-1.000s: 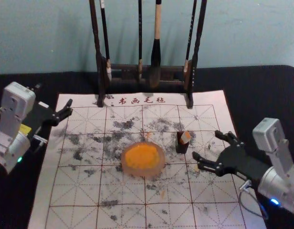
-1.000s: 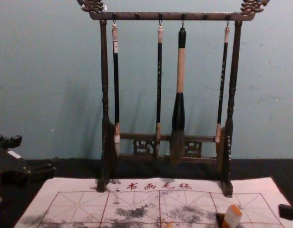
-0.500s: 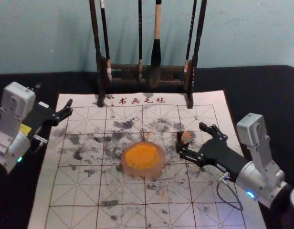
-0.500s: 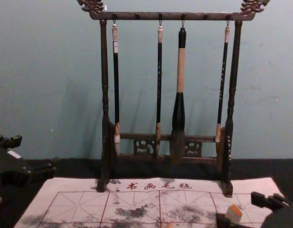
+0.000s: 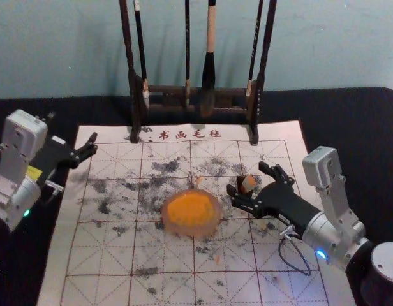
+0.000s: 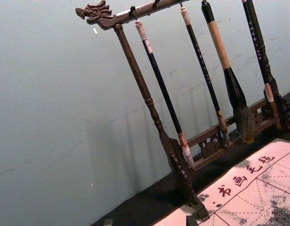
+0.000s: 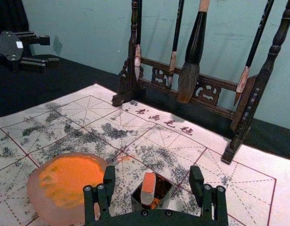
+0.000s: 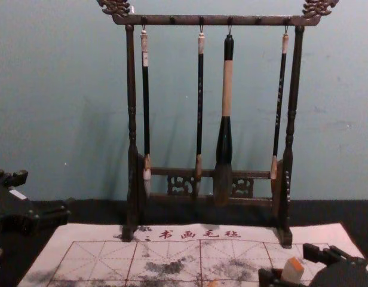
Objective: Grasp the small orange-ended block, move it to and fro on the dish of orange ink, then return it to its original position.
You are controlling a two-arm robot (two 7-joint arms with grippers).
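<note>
My right gripper is open around the small orange-ended block, which leans in a dark square holder on the mat. In the right wrist view the block stands in its holder between the spread fingertips of my right gripper, touching neither. The dish of orange ink lies just left of the holder. At the mat's left edge my left gripper stays parked, open and empty. The chest view has the block at the lower right, beside the right gripper.
A dark wooden rack with several hanging brushes stands behind the work, its feet on the back edge of the ink-stained mat. Black cloth surrounds the mat.
From the right, my right gripper has moved leftward to the holder, its spread fingers coming around the block. The left arm, the dish and the block have stayed put.
</note>
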